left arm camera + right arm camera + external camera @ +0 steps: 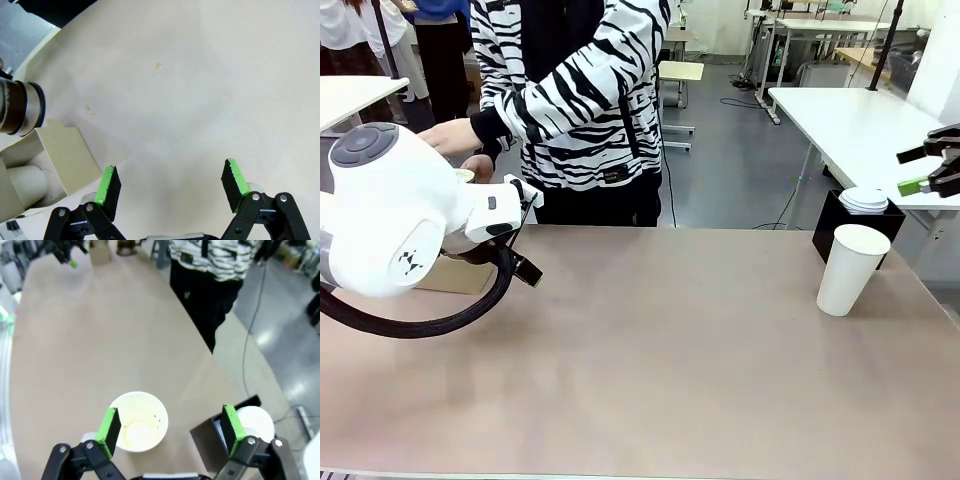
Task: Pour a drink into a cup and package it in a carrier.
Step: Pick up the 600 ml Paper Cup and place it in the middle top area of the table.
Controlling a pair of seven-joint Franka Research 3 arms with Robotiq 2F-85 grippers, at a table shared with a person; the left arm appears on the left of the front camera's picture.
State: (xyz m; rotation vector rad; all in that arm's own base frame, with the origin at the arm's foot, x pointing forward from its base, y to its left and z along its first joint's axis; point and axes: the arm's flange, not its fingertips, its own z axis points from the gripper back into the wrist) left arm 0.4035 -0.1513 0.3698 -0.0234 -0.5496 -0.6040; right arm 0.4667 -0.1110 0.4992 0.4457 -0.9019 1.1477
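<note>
White paper cup stands empty near your table's right edge, just beside the black box of lids, your right gripper spread wide above it, your left gripper jaws apart beside the brown cardboard carrier; the hem label on the person's striped top is too small to read.
</note>
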